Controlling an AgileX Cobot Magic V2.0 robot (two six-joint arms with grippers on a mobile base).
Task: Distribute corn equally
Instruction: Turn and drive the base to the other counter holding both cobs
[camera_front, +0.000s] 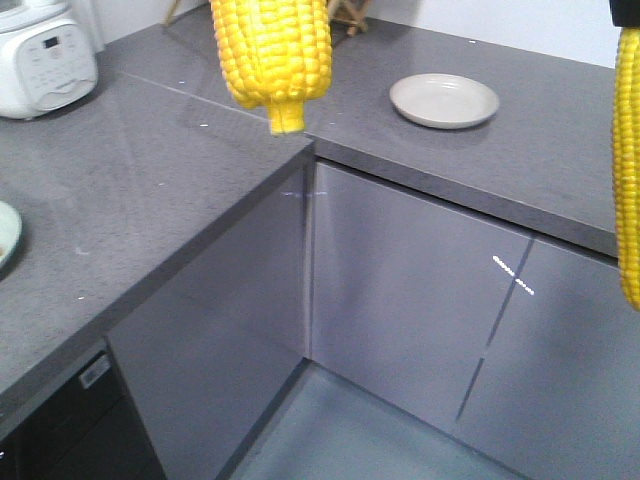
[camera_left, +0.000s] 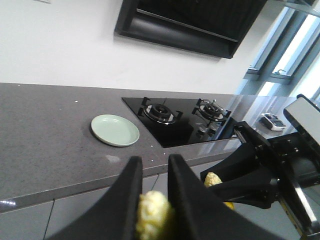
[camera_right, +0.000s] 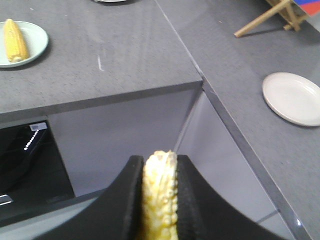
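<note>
My left gripper (camera_left: 154, 164) is shut on a yellow corn cob (camera_left: 152, 215), which hangs at the top of the front view (camera_front: 270, 60) over the counter corner. My right gripper (camera_right: 160, 160) is shut on a second corn cob (camera_right: 160, 195), seen hanging at the right edge of the front view (camera_front: 628, 170). A third cob (camera_right: 15, 39) lies on a pale green plate (camera_right: 40, 42) on the left counter. An empty beige plate (camera_front: 444, 100) sits on the far counter, also visible in the right wrist view (camera_right: 295, 97). Another empty green plate (camera_left: 115, 130) lies beside the hob.
A white rice cooker (camera_front: 40, 55) stands at the back left. A black gas hob (camera_left: 175, 120) is set into the counter. The grey L-shaped counter (camera_front: 150, 200) has cabinet fronts (camera_front: 400, 300) below it. A wooden stand (camera_right: 270, 15) leans at the back, left of centre.
</note>
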